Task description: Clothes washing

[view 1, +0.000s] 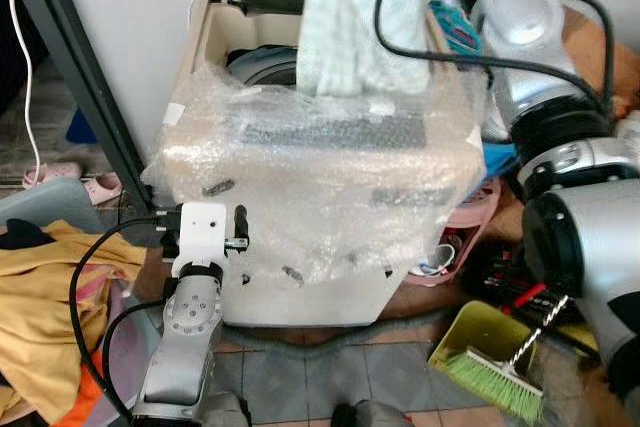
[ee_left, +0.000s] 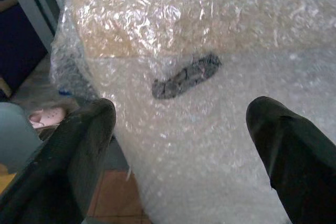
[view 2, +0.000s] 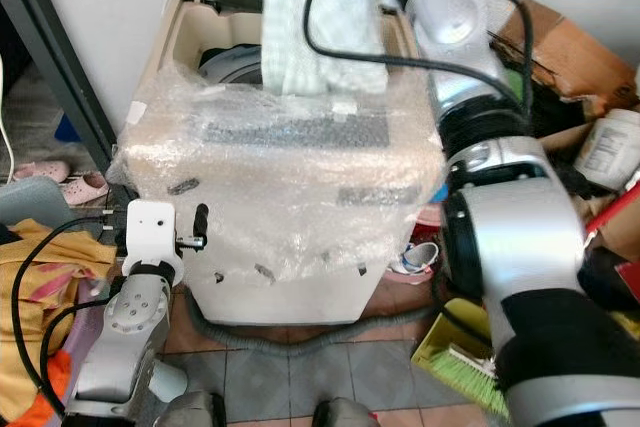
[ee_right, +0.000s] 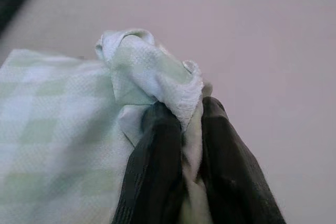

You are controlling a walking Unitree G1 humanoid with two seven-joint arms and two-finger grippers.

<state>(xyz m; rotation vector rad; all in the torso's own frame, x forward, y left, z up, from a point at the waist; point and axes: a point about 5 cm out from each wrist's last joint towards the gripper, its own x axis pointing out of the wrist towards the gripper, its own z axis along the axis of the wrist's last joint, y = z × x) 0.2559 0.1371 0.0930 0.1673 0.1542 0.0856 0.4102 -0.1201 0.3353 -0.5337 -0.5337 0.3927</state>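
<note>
- Left eye view: The right arm reaches high over the washing machine [view 1: 330,277], and a pale green checked cloth [view 1: 350,27] hangs from its top end down over the machine's open tub [view 1: 265,62]. The machine is wrapped in bubble wrap [view 1: 310,197]. The left arm is raised low in front of the machine's near left corner. A yellow garment [view 1: 45,297] lies heaped to that arm's outer side, and a green broom [view 1: 495,382] lies on the floor below the right arm.
- Right eye view: The same scene; the cloth hangs straight beneath the right arm's wrist, its lower edge at the tub's rim.
- Left wrist view: The left gripper [ee_left: 184,129] is spread wide and holds nothing; the wrapped machine wall lies just ahead of its fingers.
- Right wrist view: The right gripper [ee_right: 186,121] pinches a bunched fold of the cloth tight between its fingers.
</note>
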